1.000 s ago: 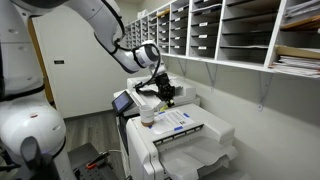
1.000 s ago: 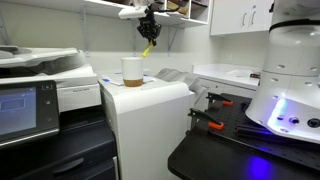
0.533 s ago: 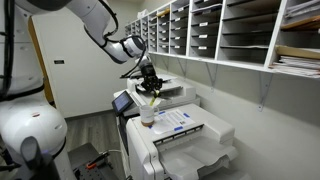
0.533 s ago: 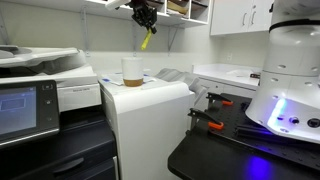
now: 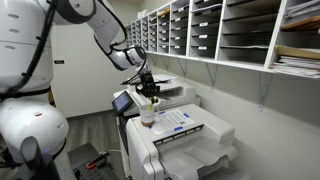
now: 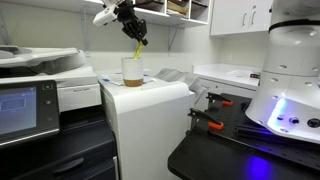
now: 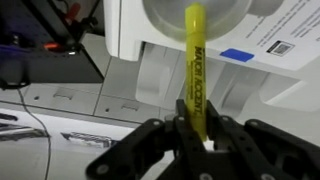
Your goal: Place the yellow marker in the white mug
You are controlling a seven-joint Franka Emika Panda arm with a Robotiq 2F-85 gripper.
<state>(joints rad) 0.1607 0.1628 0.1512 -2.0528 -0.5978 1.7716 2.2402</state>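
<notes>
My gripper (image 6: pixel 131 24) is shut on the yellow marker (image 6: pixel 137 48), which hangs point-down just above the white mug (image 6: pixel 132 71). The mug stands on top of the white printer cabinet (image 6: pixel 150 110). In an exterior view the gripper (image 5: pixel 146 84) sits above the mug (image 5: pixel 147 116) with the marker (image 5: pixel 151 100) between them. In the wrist view the jaws (image 7: pixel 195 132) clamp the marker (image 7: pixel 194 60), whose far tip lies over the mug's round mouth (image 7: pixel 165 20).
A large office printer (image 5: pixel 185 135) fills the middle, with a touch panel (image 5: pixel 122 101) beside it. Wall shelves of paper trays (image 5: pixel 220 30) run behind the arm. Another printer (image 6: pixel 40 75) and the robot base (image 6: pixel 290 80) flank the cabinet.
The gripper has moved sideways with the marker, so the marker's tip now hangs directly over the mug instead of beside it.
</notes>
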